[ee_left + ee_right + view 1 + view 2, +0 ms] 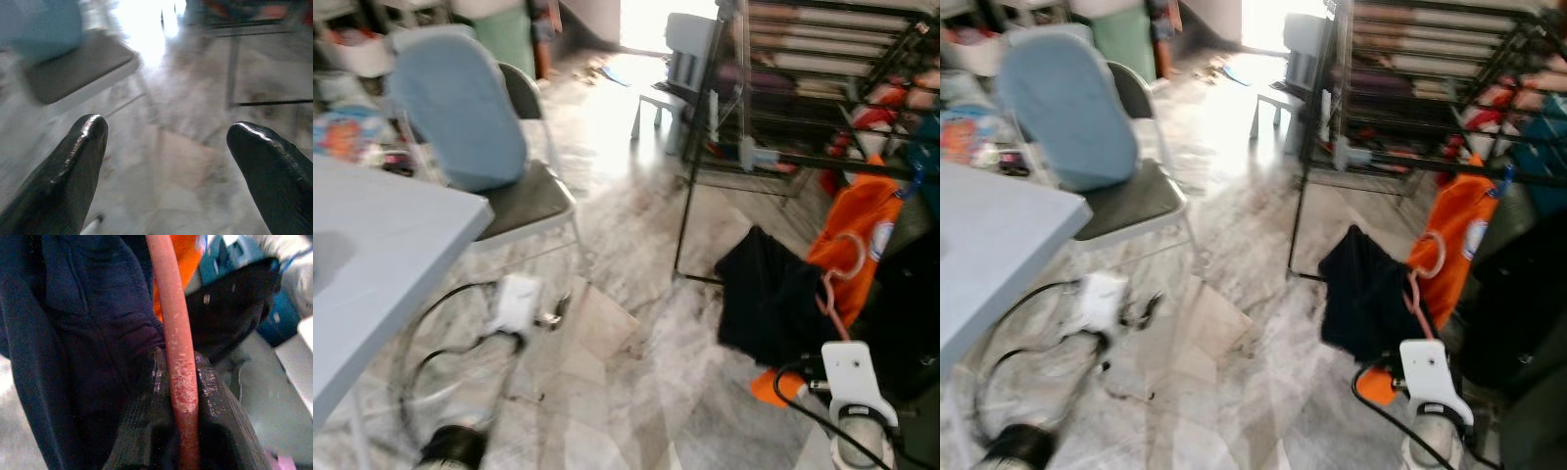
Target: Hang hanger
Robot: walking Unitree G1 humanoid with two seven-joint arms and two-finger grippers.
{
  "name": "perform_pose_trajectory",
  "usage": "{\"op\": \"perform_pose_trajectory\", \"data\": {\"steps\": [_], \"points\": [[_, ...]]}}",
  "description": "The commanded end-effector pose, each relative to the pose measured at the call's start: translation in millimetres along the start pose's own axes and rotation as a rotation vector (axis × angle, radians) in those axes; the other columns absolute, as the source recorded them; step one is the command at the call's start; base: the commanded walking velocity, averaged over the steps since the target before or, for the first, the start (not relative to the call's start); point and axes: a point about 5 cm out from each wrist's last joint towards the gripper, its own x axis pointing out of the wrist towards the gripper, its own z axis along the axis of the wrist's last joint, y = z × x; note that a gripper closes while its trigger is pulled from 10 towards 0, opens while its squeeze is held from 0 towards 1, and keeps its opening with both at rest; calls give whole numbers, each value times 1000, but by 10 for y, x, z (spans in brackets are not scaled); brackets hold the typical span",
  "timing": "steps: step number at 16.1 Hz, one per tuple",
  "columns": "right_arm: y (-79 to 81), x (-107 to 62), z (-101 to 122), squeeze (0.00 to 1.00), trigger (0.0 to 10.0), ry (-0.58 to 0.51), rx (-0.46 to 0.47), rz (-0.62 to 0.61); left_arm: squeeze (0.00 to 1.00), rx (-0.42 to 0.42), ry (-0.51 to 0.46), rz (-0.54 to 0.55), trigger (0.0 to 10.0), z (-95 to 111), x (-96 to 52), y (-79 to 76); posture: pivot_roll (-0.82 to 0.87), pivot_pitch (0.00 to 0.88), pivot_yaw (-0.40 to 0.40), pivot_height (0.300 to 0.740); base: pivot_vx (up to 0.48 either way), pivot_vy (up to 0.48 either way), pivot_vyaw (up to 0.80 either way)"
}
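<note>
A pink hanger [838, 284] carries a dark navy garment [771, 299] at the lower right, in front of an orange garment [858, 227]. My right gripper [183, 396] is shut on the hanger's pink rod [168, 318], with the dark cloth [83, 347] hanging beside it. The right wrist's white housing [849, 377] sits just below the hanger. A black drying rack [803, 88] stands behind, at the upper right. My left gripper [166, 161] is open over bare marble floor, its two black fingertips [80, 152] wide apart.
A folding chair [509, 186] with a blue cover [460, 108] stands at left beside a white table [382, 264]. Black cables and a white housing at the lower left are part of my left arm. A small white stool [661, 108] stands farther back.
</note>
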Motion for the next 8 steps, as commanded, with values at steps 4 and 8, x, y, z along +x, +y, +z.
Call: {"op": "perform_pose_trajectory", "data": {"steps": [4, 8], "points": [[-101, -7, 144, 0, 10000, -52, 34, -35, 0, -17, -57, -26, 10000, 197, -4, -9, 51, 0, -44, 740, 0, 0, 0], [-170, -11, 107, 0, 10000, 3, 76, -88, 0, -49, -57, -78, 10000, 301, 82, -131, 25, 0, -32, 740, 250, 0, 0]]}}
